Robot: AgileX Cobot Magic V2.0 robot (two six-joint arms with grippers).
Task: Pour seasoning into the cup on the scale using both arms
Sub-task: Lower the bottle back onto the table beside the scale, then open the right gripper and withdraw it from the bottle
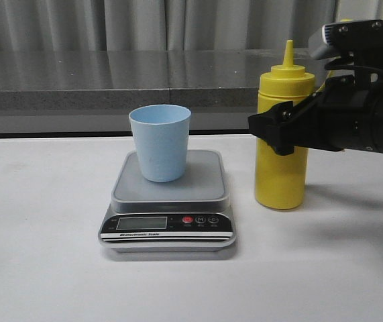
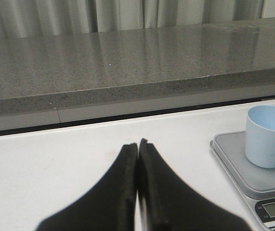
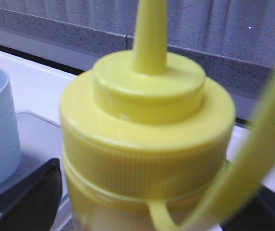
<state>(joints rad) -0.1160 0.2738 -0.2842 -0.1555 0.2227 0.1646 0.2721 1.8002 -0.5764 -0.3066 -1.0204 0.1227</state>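
We read this as the grasping step: the right arm is taking hold of the bottle, and no pouring has begun. On the white desk point(image 1: 37, 221) the scale point(image 1: 168, 201) sits centrally, its platform carrying the cup point(image 1: 159, 143), which stands upright and looks empty. Just beside the scale, on the robot's right, the seasoning point(image 1: 282, 174) stands upright on the desk, its nozzle pointing straight up.

The right end effector point(image 1: 280, 127) has its fingers set around the bottle's upper body, below the ribbed collar. In the right wrist view the bottle point(image 3: 147, 139) fills the space between the two dark fingers point(image 3: 26, 197), one at each side. Whether they are already pressing the plastic or only bracketing it we cannot tell, since the contact lines are hidden and blurred.

The left end effector point(image 2: 137, 187) is closed with nothing in it, its two fingers meeting, and hovers over bare desk well apart from the scale, with the cup point(image 2: 268, 135) off to one side of its view.

Next, we judge, comes a firm squeeze-free grip, a lift, then a tilt toward the cup; the thin tether point(image 3: 253, 159) should be kept clear of the nozzle point(image 3: 150, 33).
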